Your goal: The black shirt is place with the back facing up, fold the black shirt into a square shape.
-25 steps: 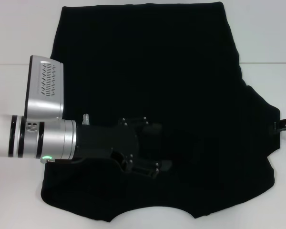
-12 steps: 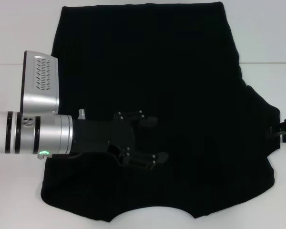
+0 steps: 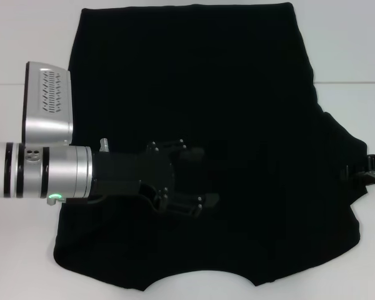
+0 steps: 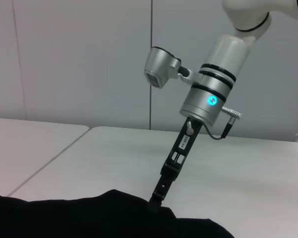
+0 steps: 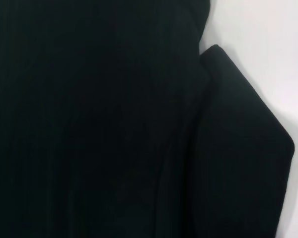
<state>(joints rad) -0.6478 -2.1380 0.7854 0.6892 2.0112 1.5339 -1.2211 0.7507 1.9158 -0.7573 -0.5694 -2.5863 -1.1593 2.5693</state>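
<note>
Left arm [image 3: 44, 178] reaches in from the left edge in head view, silver wrist over the shirt's left side. Left gripper [image 3: 197, 178] is above the shirt's middle-left, fingers spread open, nothing held between them. Whether the fingertips touch the cloth can't be told.

Black shirt [image 3: 237, 125] lies flat on the white table [image 3: 25, 37] and fills most of the view; curved neckline at the near edge, right sleeve sticking out toward the right.

Right gripper [image 3: 370, 174] is at the far right edge, at the sleeve's tip. In left wrist view it [image 4: 159, 196] comes down at a slant onto the shirt [image 4: 89, 215] edge; fingers hidden in black cloth, can't tell if open or closed.

Right wrist view shows only the shirt [image 5: 89, 124] and a folded sleeve flap on the table [image 5: 258, 44].
</note>
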